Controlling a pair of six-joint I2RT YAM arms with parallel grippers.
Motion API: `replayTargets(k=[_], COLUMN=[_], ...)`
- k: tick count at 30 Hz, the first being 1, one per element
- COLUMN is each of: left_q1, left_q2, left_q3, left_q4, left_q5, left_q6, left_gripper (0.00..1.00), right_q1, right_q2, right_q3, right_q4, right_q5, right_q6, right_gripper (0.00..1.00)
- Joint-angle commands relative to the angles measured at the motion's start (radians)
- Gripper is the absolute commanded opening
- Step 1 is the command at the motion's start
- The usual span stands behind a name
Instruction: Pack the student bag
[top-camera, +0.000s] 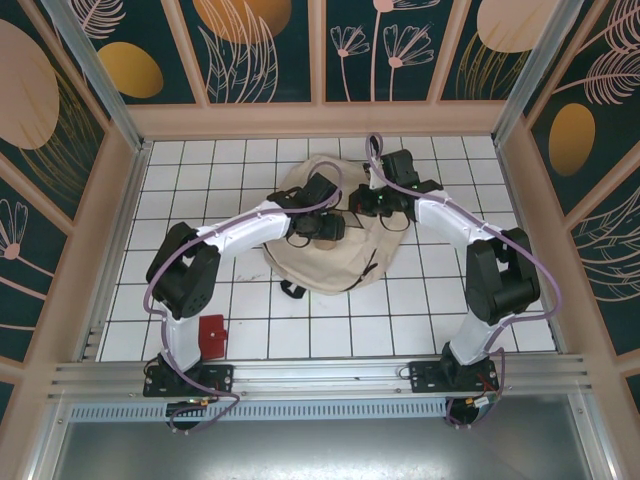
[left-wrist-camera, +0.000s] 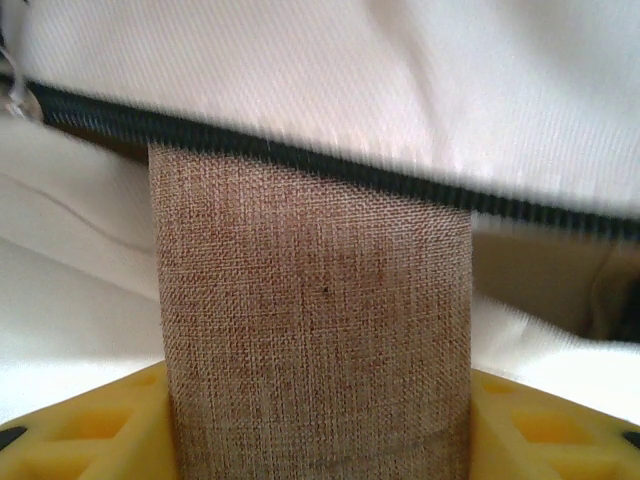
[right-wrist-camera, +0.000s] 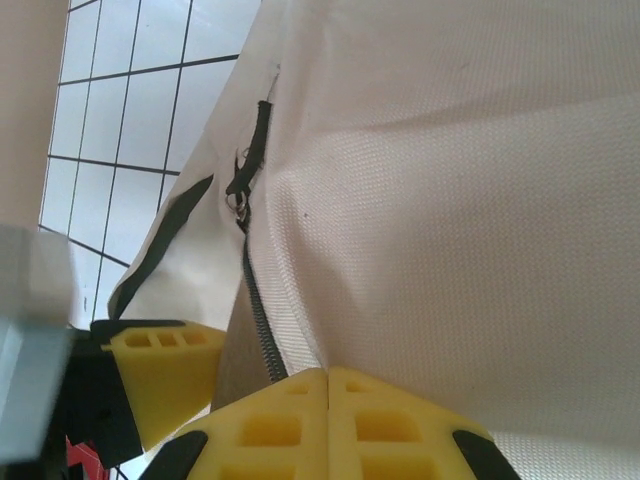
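Mid-bench (top-camera: 200, 170), on white tiles: the bag (top-camera: 330, 268), directly under both hands; left hand (top-camera: 320, 222) over its middle, right hand (top-camera: 378, 203) over its far right part, the two near each other. From the left wrist: left hand (left-wrist-camera: 320, 440) pinching a brown slab (left-wrist-camera: 315, 320) between yellow fingers (left-wrist-camera: 80, 435), touching it on both sides; far end of the slab tucked under the bag's black zipper (left-wrist-camera: 350, 172), inside the open mouth; a darker hollow to the right of it. From the right wrist: right hand (right-wrist-camera: 328, 400) pressed together on the bag's cloth just beside the zipper, the cloth drawn taut away from the tips; a black pull (right-wrist-camera: 240, 185) farther along that zipper; to the left, one yellow finger of the left hand beside a strip of the slab. Bag cream, finely woven, soft and rumpled, edged with black zipper lines; a black strap (top-camera: 290, 290) at its near edge. Well apart from it, near the left arm's base: a small red item (top-camera: 212, 335), flat on the bench.
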Motion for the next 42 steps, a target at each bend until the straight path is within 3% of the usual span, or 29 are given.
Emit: replayTargets(k=[1,3,6,11,16,20,23,27,35,42], left_q1=[0.023,0.031,0.041,0.046,0.058,0.079,0.081,0.083,0.091,0.091], left_q2=[-0.009,0.013,0.011,-0.129,-0.252,-0.253,-0.227,-0.165,-0.089,-0.022], left_q3=[0.019,0.021,0.006,-0.131,-0.288,-0.365,-0.375,-0.382,-0.358,-0.299], left_q4=[0.183,0.218,0.217,0.237,0.269,0.341,0.402,0.433,0.595,0.78], left_q5=[-0.075,-0.062,-0.022,0.082,0.137,0.168,0.227,0.266,0.348,0.385], left_q6=[-0.219,-0.264,-0.277,-0.245,-0.252,-0.289,-0.307,-0.331,-0.393,-0.449], left_gripper=[0.28,0.32,0.61,0.76,0.83,0.77,0.59,0.59,0.35,0.31], right_q1=[-0.001,-0.003,-0.008,-0.019,-0.02,-0.02,-0.02,-0.019,-0.018,-0.018], right_q2=[-0.054,-0.054,-0.051,-0.058,-0.058,-0.058,-0.054,-0.057,-0.061,-0.069], right_q3=[-0.017,-0.02,-0.017,-0.017,-0.013,-0.012,-0.011,-0.011,-0.011,-0.017], right_q4=[0.036,0.039,0.038,0.037,0.037,0.035,0.03,0.03,0.027,0.026], right_q5=[-0.056,-0.054,-0.051,-0.047,-0.046,-0.043,-0.039,-0.033,-0.027,-0.016], right_q6=[0.023,0.027,0.029,0.027,0.023,0.024,0.022,0.025,0.03,0.035], right_gripper=[0.0,0.0,0.0,0.0,0.0,0.0,0.0,0.0,0.0,0.0])
